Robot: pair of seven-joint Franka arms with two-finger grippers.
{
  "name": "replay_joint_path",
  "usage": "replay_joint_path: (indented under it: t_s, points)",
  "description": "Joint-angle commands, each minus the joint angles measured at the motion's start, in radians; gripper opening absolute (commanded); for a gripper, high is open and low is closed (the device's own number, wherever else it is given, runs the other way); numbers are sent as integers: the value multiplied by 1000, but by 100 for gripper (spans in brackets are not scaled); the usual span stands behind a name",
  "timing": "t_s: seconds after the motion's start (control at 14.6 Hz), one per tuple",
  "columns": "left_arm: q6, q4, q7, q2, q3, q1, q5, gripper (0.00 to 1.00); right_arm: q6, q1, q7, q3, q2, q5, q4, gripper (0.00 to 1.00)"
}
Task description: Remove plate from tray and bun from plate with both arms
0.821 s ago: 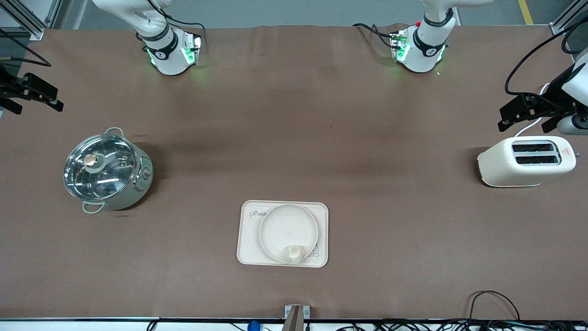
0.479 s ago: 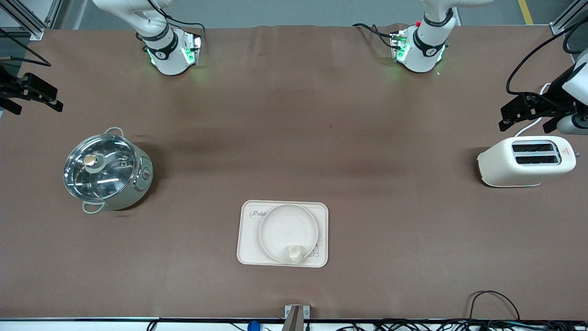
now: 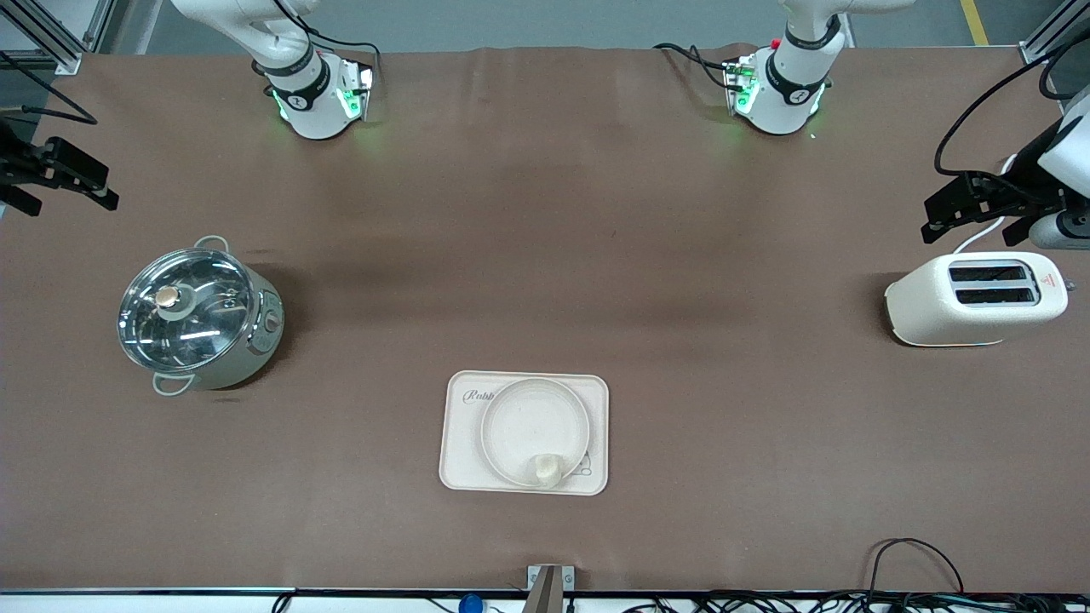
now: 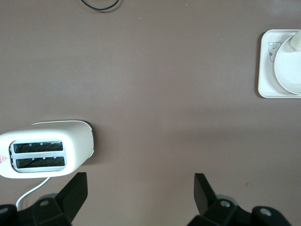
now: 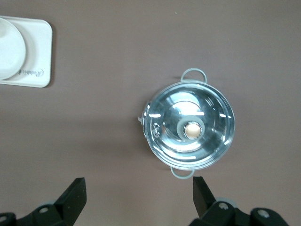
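The round cream plate (image 3: 530, 426) lies on the rectangular cream tray (image 3: 460, 443) near the table's front edge. The small pale bun (image 3: 546, 469) sits on the plate's rim side nearest the front camera. The plate (image 4: 289, 70) and bun (image 4: 297, 41) show at the edge of the left wrist view, and the plate (image 5: 9, 54) in the right wrist view. My left gripper (image 3: 971, 209) is open and empty, up over the table's left-arm end by the toaster. My right gripper (image 3: 60, 174) is open and empty, up over the right-arm end, starting to move.
A cream toaster (image 3: 975, 300) stands at the left arm's end, also in the left wrist view (image 4: 44, 153). A steel pot with a glass lid (image 3: 197, 315) stands at the right arm's end, also in the right wrist view (image 5: 189, 129). Cables (image 3: 915, 562) lie along the front edge.
The right gripper has shifted very slightly; nothing else has moved.
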Motion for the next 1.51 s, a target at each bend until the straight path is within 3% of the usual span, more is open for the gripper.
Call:
replay_joint_path:
  t_s: [0.0,0.27,0.41,0.75,1.09,1.44]
  points:
    - [-19,14,-12,3,-2,-1,19,100,120,6,12,27,95,35,9,100]
    - [-19,13,-14,3,-2,-1,19,100,308,59,203,79,254,76,46,97]
    - [-19,13,-12,3,-2,-1,18,100,376,51,256,146,303,76,53,96]
    - [-19,13,-12,3,-4,-1,18,100,424,137,311,160,519,117,187,81]
    - [-19,13,-8,3,-4,0,18,100,719,236,310,160,776,133,291,59]
    - [-19,11,-1,3,-4,5,18,100,865,308,365,160,977,149,406,61]
